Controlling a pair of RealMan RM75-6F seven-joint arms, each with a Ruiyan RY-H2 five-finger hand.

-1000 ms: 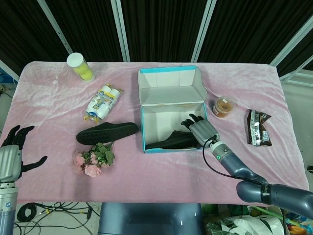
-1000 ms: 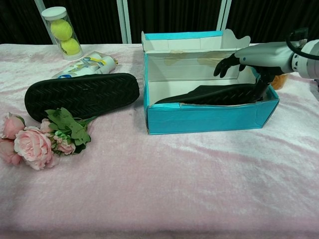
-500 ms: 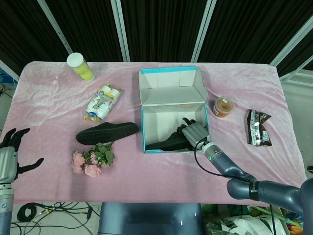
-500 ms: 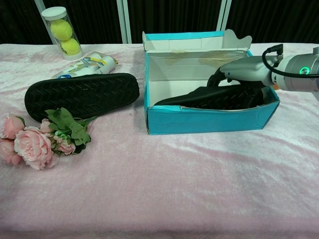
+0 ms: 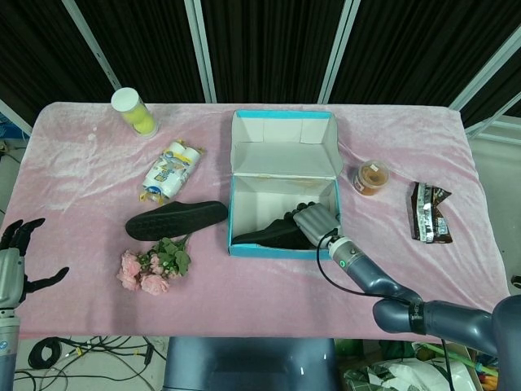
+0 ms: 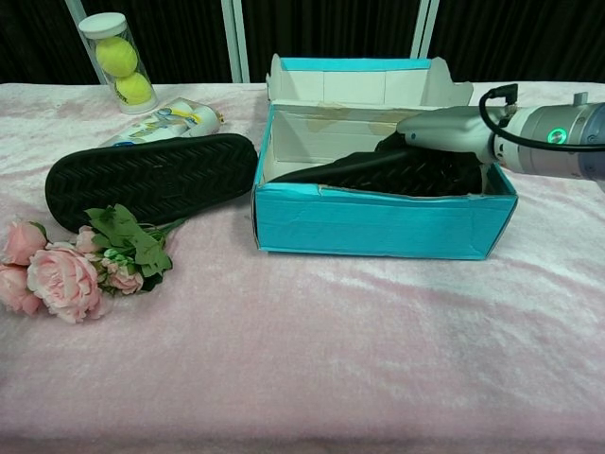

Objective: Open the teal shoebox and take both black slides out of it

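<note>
The teal shoebox (image 5: pixel 244 250) (image 6: pixel 378 222) stands open at the table's middle, its lid (image 5: pixel 283 145) folded back. One black slide (image 5: pixel 267 236) (image 6: pixel 373 170) leans inside it, its upper end above the front wall. My right hand (image 5: pixel 316 221) (image 6: pixel 442 130) reaches into the box from the right and grips that slide's raised end, with the fingertips hidden behind it. The other black slide (image 5: pixel 177 220) (image 6: pixel 151 180) lies sole-up on the cloth left of the box. My left hand (image 5: pixel 15 259) hovers open off the table's near-left edge, seen only in the head view.
A bunch of pink flowers (image 5: pixel 153 267) (image 6: pixel 66 265) lies just in front of the loose slide. A tennis-ball tube (image 5: pixel 134 112) and a snack pack (image 5: pixel 172 169) sit at the back left. A small cup (image 5: pixel 371 177) and a dark wrapper (image 5: pixel 429 213) lie right of the box.
My right hand has sunk into the box and closed over the slide. The box has slid left and turned slightly. My left hand has drifted down toward the frame's corner.
</note>
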